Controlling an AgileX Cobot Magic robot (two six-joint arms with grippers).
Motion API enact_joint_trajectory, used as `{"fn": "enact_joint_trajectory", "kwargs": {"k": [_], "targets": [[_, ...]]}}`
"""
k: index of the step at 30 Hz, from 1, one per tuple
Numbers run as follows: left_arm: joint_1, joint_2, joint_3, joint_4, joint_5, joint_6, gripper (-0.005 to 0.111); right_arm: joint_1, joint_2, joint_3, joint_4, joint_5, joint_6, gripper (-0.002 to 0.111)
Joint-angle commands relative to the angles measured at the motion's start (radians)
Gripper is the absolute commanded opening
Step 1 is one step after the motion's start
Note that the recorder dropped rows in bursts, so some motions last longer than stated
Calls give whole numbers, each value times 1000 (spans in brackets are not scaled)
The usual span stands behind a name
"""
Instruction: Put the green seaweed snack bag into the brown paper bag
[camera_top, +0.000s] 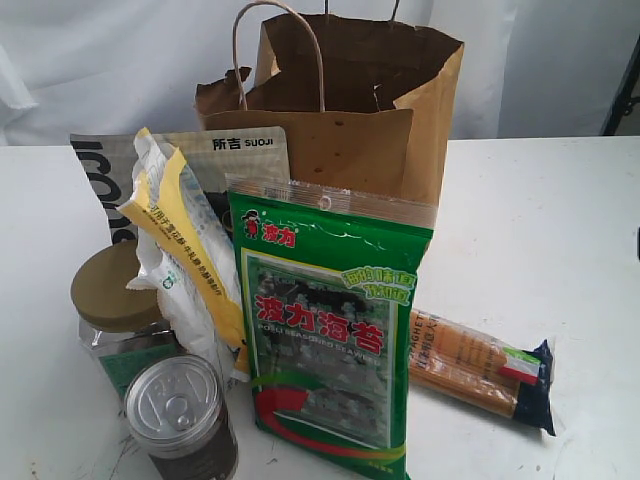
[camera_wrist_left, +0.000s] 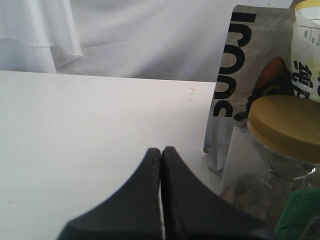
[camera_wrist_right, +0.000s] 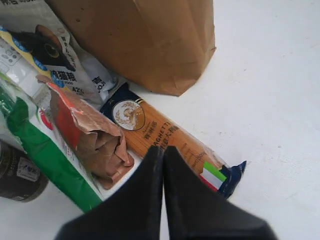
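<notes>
At the table's near edge, the green seaweed snack bag stands among packets. The fingers of left gripper and right gripper are pressed together. Lifting it probably topples them.

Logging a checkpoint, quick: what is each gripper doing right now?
Left gripper: shut, holding nothing.
Right gripper: shut, holding nothing.

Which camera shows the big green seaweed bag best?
The exterior view: the green seaweed snack bag is front and centre, its whole face with red characters and seaweed picture showing. The right wrist view catches only a green strip of it. The left wrist view does not show it.
</notes>
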Motion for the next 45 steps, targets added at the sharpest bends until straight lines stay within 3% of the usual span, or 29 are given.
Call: {"fn": "enact_joint_trajectory", "kwargs": {"k": [1,4,7,11,12,14,16,21,40,45], "targets": [[-5,-4,5,0,-10,-2,1,67,84,-37,-10,-21,-14,0],[-5,-4,5,0,-10,-2,1,114,132,-54,-2,-40,-14,0],[-5,-4,5,0,-10,-2,1,173,174,-75,24,-55,-19,13],[-5,-4,5,0,-10,-2,1,219,198,-94,124,-55,-108,40],[-5,-4,5,0,-10,-2,1,231,203,-103,180,-55,-153,54],[-5,-4,5,0,-10,-2,1,239,203,-113,251,-79,-174,73],[-5,-4,5,0,-10,-2,1,239,207,-113,291,-106,-171,82],[-5,-4,5,0,-10,-2,1,262,283,-133,402,-89,-295,83],[-5,-4,5,0,-10,-2,1,491,535,-133,348,-188,-458,83],[-5,-4,5,0,-10,-2,1,518,552,-133,307,-222,-462,75]]}}
